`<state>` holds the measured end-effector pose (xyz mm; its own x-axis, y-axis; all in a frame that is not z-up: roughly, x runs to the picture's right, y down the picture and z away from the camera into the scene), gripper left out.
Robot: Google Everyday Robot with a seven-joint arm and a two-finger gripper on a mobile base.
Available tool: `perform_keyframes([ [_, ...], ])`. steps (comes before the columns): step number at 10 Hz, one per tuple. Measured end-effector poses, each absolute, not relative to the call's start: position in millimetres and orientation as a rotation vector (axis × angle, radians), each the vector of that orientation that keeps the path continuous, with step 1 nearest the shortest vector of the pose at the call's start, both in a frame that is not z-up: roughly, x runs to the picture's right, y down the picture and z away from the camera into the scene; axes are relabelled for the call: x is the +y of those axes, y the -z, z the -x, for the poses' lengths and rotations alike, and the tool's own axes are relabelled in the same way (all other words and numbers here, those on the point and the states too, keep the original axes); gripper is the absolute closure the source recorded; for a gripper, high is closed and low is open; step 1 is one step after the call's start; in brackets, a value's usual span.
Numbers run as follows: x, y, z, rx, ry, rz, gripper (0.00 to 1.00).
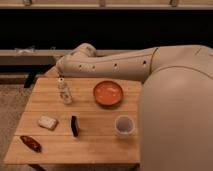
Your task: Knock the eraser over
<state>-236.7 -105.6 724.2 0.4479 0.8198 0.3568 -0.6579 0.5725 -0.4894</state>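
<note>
The eraser (pixel 74 125) is a small thin black block standing on its edge on the wooden table (pixel 95 145), left of the middle and toward the front. My arm (pixel 110 64) reaches from the right across the table's far edge and bends at a rounded joint at the far left. The gripper itself does not show in the camera view; it is hidden past the arm's end. No part of the arm touches the eraser.
A whitish rounded block (pixel 48 122) lies left of the eraser. A dark red oblong thing (pixel 31 143) lies at the front left corner. A small clear bottle (pixel 64 91) stands at the back left, an orange bowl (pixel 108 92) at the back middle, a pale cup (pixel 124 125) at the right.
</note>
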Motion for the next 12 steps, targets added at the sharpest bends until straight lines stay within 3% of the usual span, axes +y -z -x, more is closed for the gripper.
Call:
perform_keyframes([
  [12,-99.5,-717.3,230.8,-0.589,-0.874,0.308,0.2],
])
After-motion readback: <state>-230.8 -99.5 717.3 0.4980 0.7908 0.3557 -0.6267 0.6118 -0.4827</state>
